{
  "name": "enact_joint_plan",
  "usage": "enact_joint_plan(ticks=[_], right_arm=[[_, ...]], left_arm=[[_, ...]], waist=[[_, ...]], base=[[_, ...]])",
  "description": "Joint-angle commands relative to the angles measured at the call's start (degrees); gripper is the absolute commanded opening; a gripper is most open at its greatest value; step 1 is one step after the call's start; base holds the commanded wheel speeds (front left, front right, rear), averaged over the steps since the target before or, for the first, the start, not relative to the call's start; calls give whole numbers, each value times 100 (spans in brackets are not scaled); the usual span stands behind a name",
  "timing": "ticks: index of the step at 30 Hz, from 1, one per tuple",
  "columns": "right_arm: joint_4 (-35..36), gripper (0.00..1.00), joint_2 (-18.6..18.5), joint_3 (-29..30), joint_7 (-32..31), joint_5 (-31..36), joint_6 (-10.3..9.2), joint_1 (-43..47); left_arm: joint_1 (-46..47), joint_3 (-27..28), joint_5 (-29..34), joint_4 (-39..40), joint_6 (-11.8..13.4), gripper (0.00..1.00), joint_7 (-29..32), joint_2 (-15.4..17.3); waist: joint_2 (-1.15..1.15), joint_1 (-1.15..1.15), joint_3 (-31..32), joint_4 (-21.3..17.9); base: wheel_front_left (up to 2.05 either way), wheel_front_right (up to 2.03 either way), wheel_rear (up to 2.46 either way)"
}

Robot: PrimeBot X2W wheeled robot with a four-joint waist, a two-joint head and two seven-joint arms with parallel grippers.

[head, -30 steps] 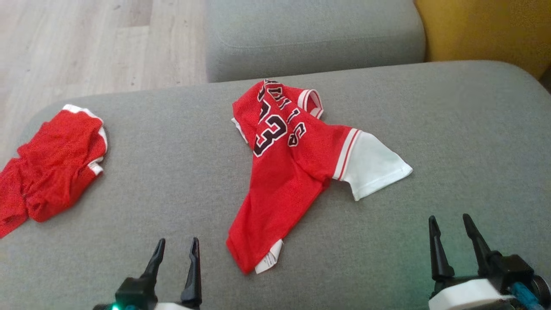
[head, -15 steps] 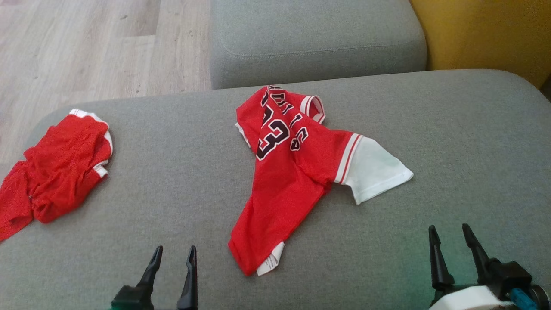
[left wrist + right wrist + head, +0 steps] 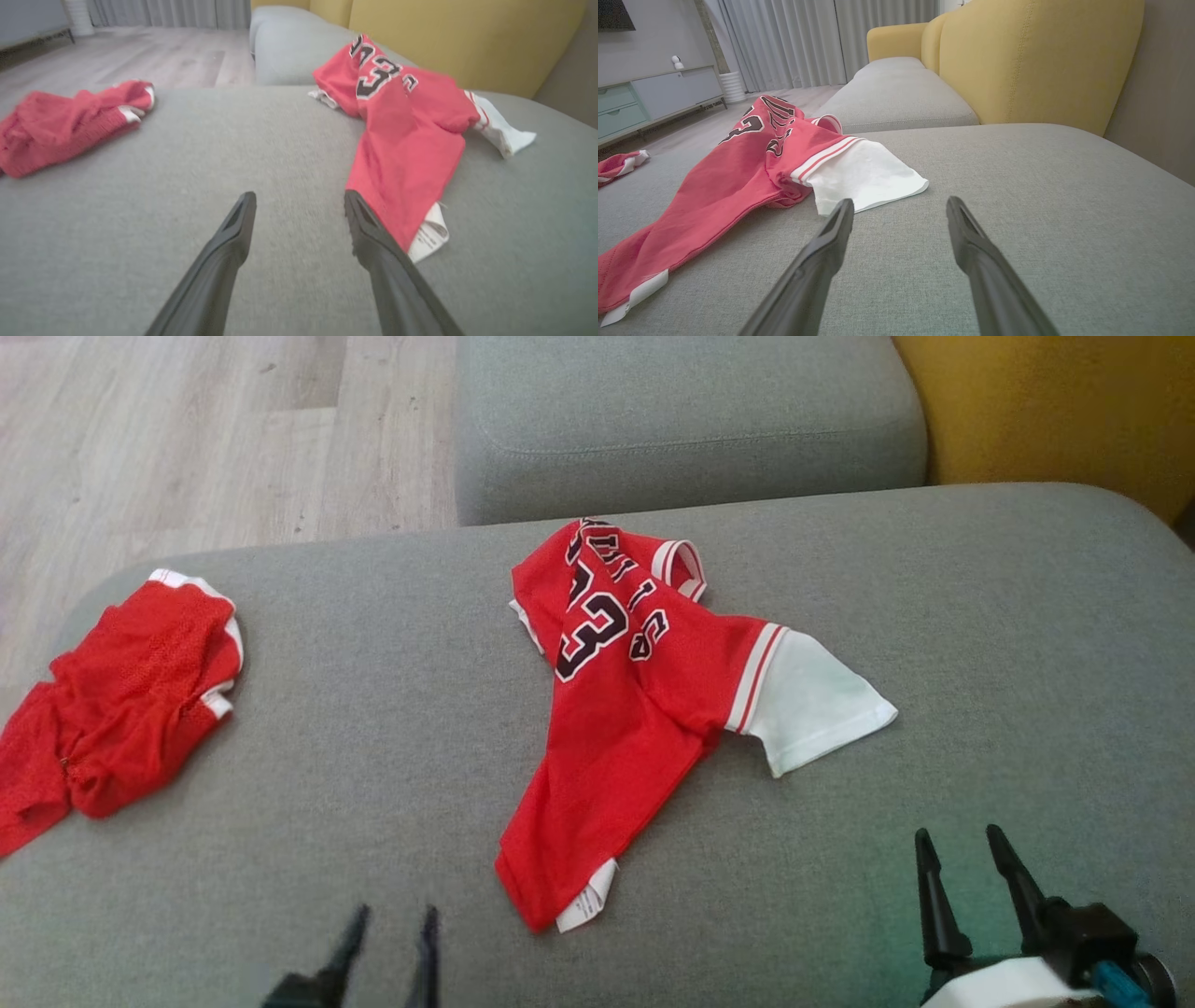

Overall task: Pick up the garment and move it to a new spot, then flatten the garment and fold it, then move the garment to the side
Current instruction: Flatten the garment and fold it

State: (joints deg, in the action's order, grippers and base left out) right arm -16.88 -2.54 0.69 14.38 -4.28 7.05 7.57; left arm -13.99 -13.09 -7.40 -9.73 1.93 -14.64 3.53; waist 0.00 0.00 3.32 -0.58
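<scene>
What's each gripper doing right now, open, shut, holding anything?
Left gripper: jaws open, holding nothing.
Right gripper: jaws open, holding nothing.

grey cushion [image 3: 373,756], yellow backrest [image 3: 1055,411] (upholstered)

Garment [image 3: 616,728], centre of sofa: bright red mesh, with black numerals and letters outlined in white on its far half.
Sleeve [image 3: 812,705], right side: plain white, joined by a white band with thin red stripes.
Collar [image 3: 680,565]: white with red edging.
Label [image 3: 586,901], near hem: white, with dark print too small to read.
Second garment [image 3: 121,700], left edge: same red, white trim.
Sofa seat [image 3: 373,728] and far cushion [image 3: 691,420]: grey woven fabric, unpatterned.
Backrest [image 3: 1055,401], far right: mustard yellow.
Floor [image 3: 187,448], far left: pale wood grain.
Left gripper [image 3: 394,912] and right gripper [image 3: 960,833]: black fingers. The right one has a white body with a blue part.
</scene>
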Motion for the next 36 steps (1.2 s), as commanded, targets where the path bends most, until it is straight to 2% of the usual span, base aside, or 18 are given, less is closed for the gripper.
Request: enact_joint_plan(ticks=[1, 4, 6, 8, 11, 16, 22, 34, 36], right_arm=[[139, 100, -33, -169, 62, 35, 44, -340], [100, 100, -33, -190, 54, 169, 44, -566], [67, 100, -46, -206, -28, 255, 44, -761], [28, 100, -89, -218, -173, 292, 44, -961], [-32, 100, -158, -269, -465, 332, 44, -1246], [-149, 100, -233, -376, -1180, 327, 44, -1687], [-160, 100, -378, -535, -1926, 197, 44, -2078], [-214, 100, -581, -564, -2779, 157, 44, -2501], [-297, 100, -604, -507, -2923, 135, 44, -2667]], left_arm=[[128, 7, -131, -32, -85, 100, 35, -53], [220, -273, -556, -152, -223, 100, 579, -60], [295, -515, -953, -112, -230, 100, 1030, -62], [372, -708, -1529, -67, -126, 100, 1405, -63], [603, -968, -1816, -152, 70, 100, 1796, -64], [1029, -1291, -2442, -291, 471, 100, 2028, -64], [1481, -1587, -2700, -660, 826, 100, 2239, -65], [1990, -1808, -2929, -943, 982, 100, 2140, -65], [2061, -1848, -2967, -982, 967, 89, 2121, -65]], waist=[[0, 0, -13, -15], [0, 0, -53, -17], [0, 0, -97, -17], [0, 0, -160, -5], [0, 0, -253, -4], [0, 0, -452, -20], [0, 0, -640, -23], [0, 0, -959, -25], [0, 0, -1051, -18]], base=[[0, 0, 0], [0, 0, 0], [0, 0, 0], [0, 0, 0], [0, 0, 0], [0, 0, 0], [0, 0, 0], [0, 0, 0], [0, 0, 0]])
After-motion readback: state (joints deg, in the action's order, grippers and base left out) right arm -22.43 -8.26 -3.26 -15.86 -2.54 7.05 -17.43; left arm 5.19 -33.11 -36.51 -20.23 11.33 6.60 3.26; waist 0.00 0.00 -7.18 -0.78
